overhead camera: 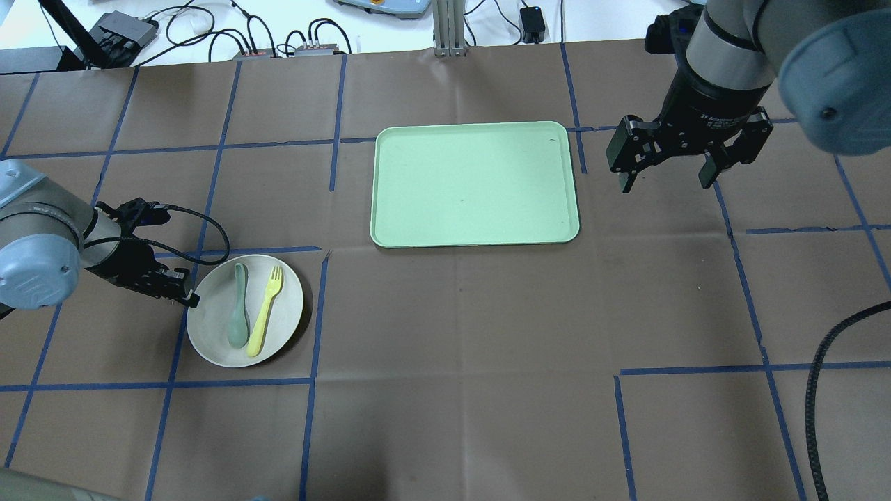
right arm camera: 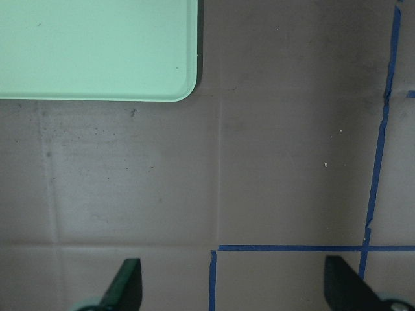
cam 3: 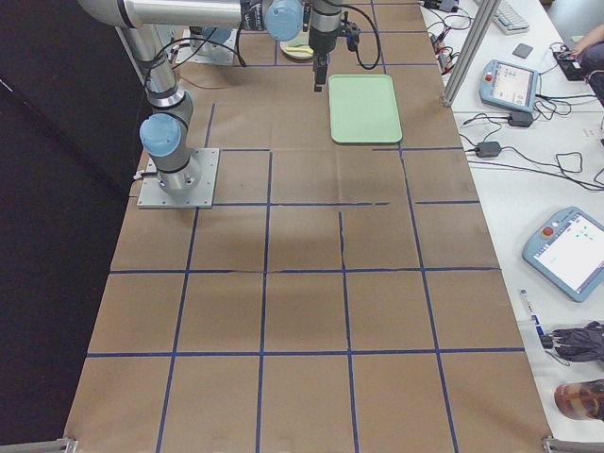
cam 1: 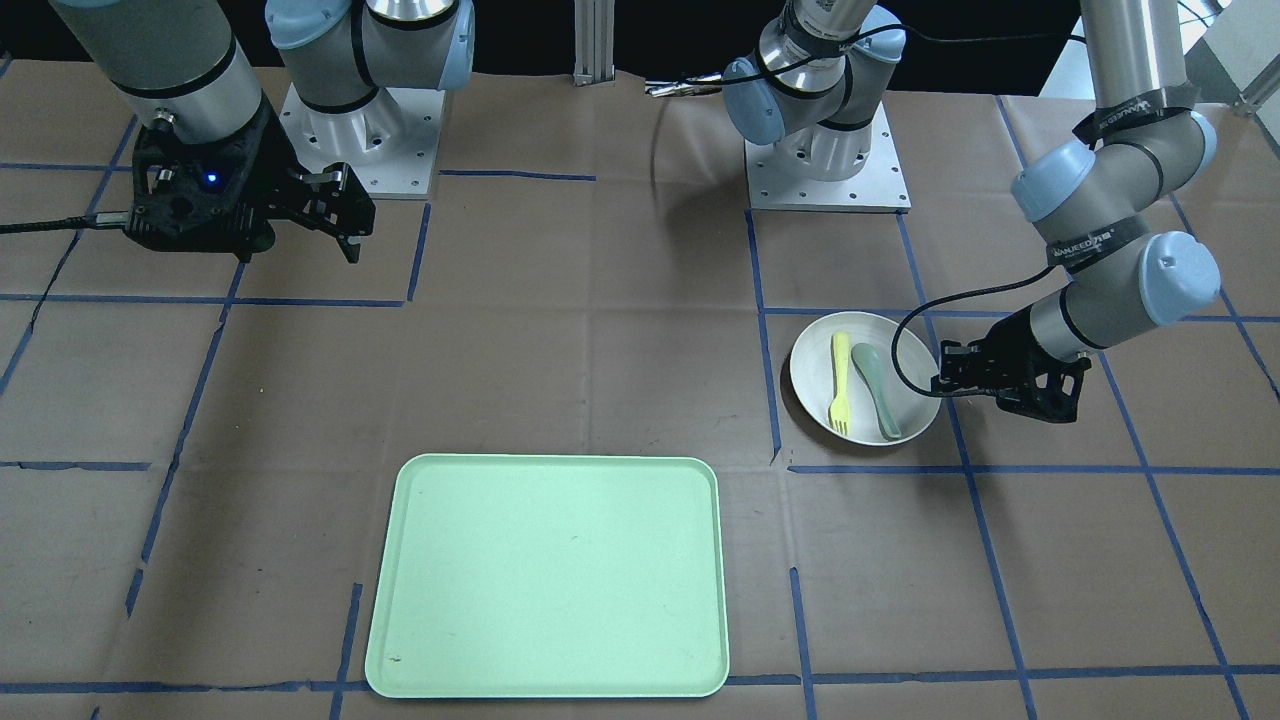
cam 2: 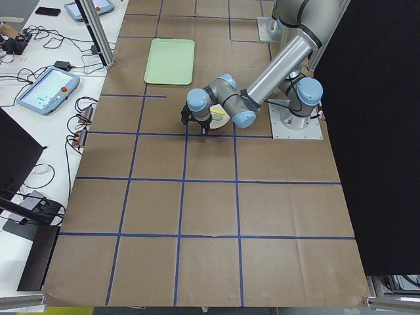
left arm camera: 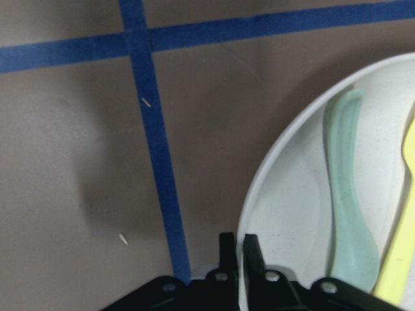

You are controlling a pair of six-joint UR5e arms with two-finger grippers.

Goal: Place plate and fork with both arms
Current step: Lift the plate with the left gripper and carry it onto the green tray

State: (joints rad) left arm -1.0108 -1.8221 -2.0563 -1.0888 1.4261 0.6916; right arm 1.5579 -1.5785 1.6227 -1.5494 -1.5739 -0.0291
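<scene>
The off-white plate (overhead camera: 287, 306) lies on the table at my left, with the light-yellow fork (overhead camera: 266, 309) and a grey-green spoon (overhead camera: 239, 313) in it. My left gripper (overhead camera: 189, 300) is low at the plate's outer rim. In the left wrist view its jaws (left arm camera: 238, 249) are shut on the rim of the plate (left arm camera: 292, 194), beside the spoon (left arm camera: 347, 194) and fork (left arm camera: 399, 259). My right gripper (overhead camera: 665, 181) is open and empty, above the table just right of the tray. The front view shows the plate (cam 1: 815, 375), fork (cam 1: 840, 385), left gripper (cam 1: 938, 385) and right gripper (cam 1: 352, 225).
The mint-green tray (overhead camera: 473, 184) lies at the table's middle on its far side; its corner shows in the right wrist view (right arm camera: 97, 45). Brown paper with blue tape lines covers the table. Cables and control boxes lie beyond the far edge.
</scene>
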